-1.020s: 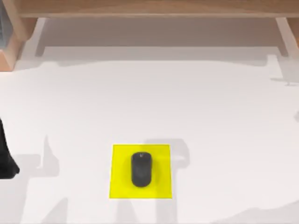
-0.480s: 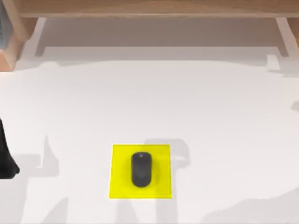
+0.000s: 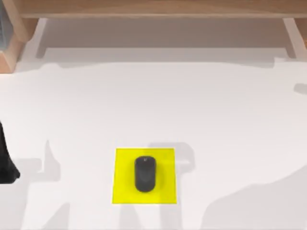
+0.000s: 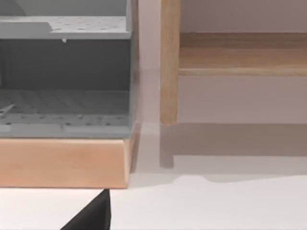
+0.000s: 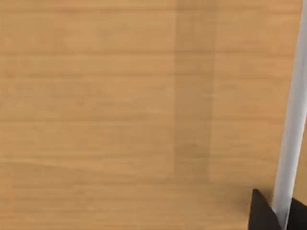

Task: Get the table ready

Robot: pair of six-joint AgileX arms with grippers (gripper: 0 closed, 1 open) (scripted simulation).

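The shadow over the table's (image 3: 153, 105) near right corner has spread; the light, slick mouse (image 3: 145, 173) suits a side grip, though how far the left gripper (image 4: 93, 214) and right gripper (image 5: 267, 213) are open cannot be told.

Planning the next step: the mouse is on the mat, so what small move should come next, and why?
Probably swing the right arm over the table: its wrist view faces the wooden floor, off the work. The mouse already sits on the yellow mat, and the left arm is at the table's left edge.
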